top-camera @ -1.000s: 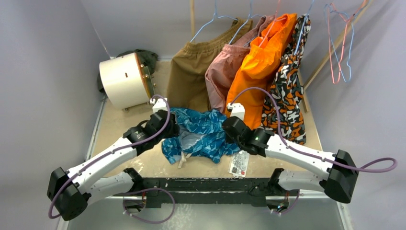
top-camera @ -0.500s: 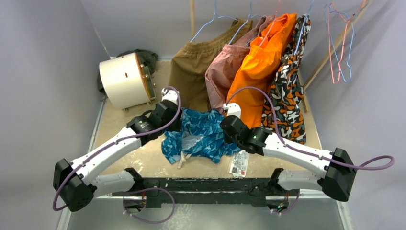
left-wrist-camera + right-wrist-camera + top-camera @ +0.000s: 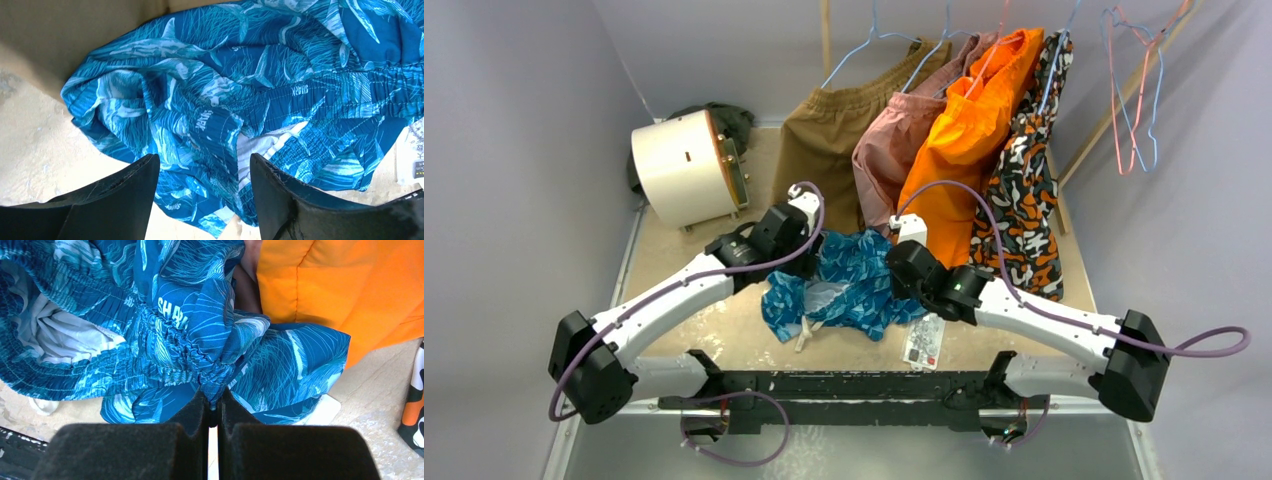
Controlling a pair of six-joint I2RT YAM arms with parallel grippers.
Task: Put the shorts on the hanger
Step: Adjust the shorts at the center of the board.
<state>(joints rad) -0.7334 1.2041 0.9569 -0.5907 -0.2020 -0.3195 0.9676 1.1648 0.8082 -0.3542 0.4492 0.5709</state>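
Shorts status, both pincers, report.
Left pincer open over shorts, empty. Right pincer shut on waistband. Shorts crumpled on table; hanger bare, far right. Orange shorts hang close behind.

Room L over table (image 3: 654, 255) — brown shorts (image 3: 969, 130) behind

Left gripper (image 3: 202, 167) jaws apart; right gripper (image 3: 214, 396) clamped tight.

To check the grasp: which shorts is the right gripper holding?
The blue shark-print shorts, pinched at the waistband; the brown shorts, pink shorts and orange shorts hang behind.
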